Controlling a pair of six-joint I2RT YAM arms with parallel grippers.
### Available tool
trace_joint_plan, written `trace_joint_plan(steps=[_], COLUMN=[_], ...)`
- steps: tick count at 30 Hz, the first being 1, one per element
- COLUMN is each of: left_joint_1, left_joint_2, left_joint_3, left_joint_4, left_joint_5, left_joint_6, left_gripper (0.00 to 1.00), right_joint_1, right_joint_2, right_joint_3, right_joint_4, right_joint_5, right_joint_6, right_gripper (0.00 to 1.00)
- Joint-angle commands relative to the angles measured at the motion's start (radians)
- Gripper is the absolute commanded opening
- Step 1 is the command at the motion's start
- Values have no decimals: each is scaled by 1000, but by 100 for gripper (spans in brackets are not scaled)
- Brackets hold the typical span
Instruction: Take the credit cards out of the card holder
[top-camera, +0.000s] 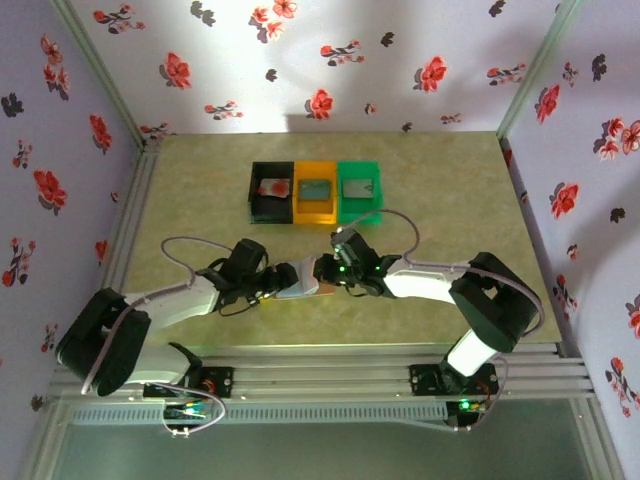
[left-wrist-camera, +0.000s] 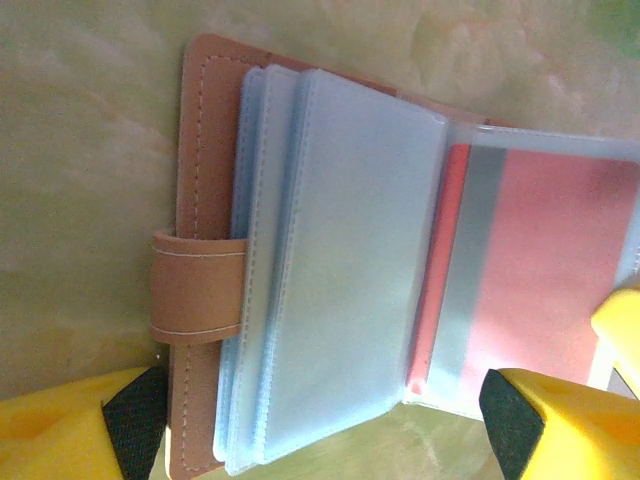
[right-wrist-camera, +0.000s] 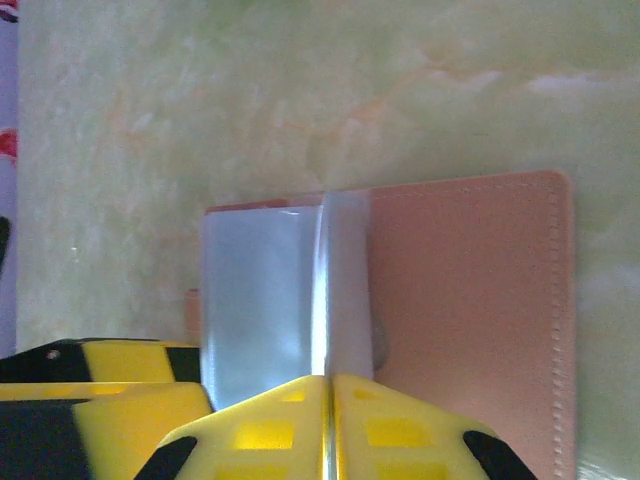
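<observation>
On the table (top-camera: 200, 180) the left arm reaches in toward the middle, and the left gripper (top-camera: 283, 281) hangs over the card holder (top-camera: 300, 289) with its fingers spread wide apart. In the left wrist view the left gripper (left-wrist-camera: 320, 425) holds nothing, with one black-padded yellow finger (left-wrist-camera: 130, 425) at each lower corner. Between them the card holder (left-wrist-camera: 205, 150) lies open on the table. Its tan cover and strap (left-wrist-camera: 195, 285) are on the left and its clear blue-grey sleeves (left-wrist-camera: 350, 250) are fanned in the middle. To the right, a pink card (left-wrist-camera: 560, 280) with a grey stripe sits in a sleeve.

The right gripper (top-camera: 326, 274) meets the holder from the other side. In the right wrist view the right gripper (right-wrist-camera: 328, 385) has its fingers pressed together on a thin pale sheet (right-wrist-camera: 325, 280). The sheet stands on edge from the card holder (right-wrist-camera: 470, 320); I cannot tell whether it is a sleeve or a card.

Behind them stand three touching bins in a row. The black bin (top-camera: 257, 206), the orange bin (top-camera: 315, 217) and the green bin (top-camera: 372, 208) each have a card lying inside.
</observation>
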Motion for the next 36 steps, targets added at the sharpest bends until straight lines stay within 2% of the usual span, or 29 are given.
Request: trace_joint_plan(steps=[1,15,30,36], left_joint_1=[13,86,93,93], left_joint_2=[-27,-184,-176,-177], left_joint_3=[-44,-121,-126,-115], left_joint_4=[13,-5,-20,-40], left_joint_5=[24,33,52,52], left_joint_6=[-30,-34,-23,-11], left_gripper=[85,86,86,86], right_joint_1=[19,71,83,82], right_joint_2=[-9,70,149,166], right_joint_3=[33,101,106,106], right_joint_4=[28,43,62,62], right_joint_5=[-21,-49,-49,-58], right_joint_6=[-3,-3,-2,-11], right_gripper=[10,13,14,19])
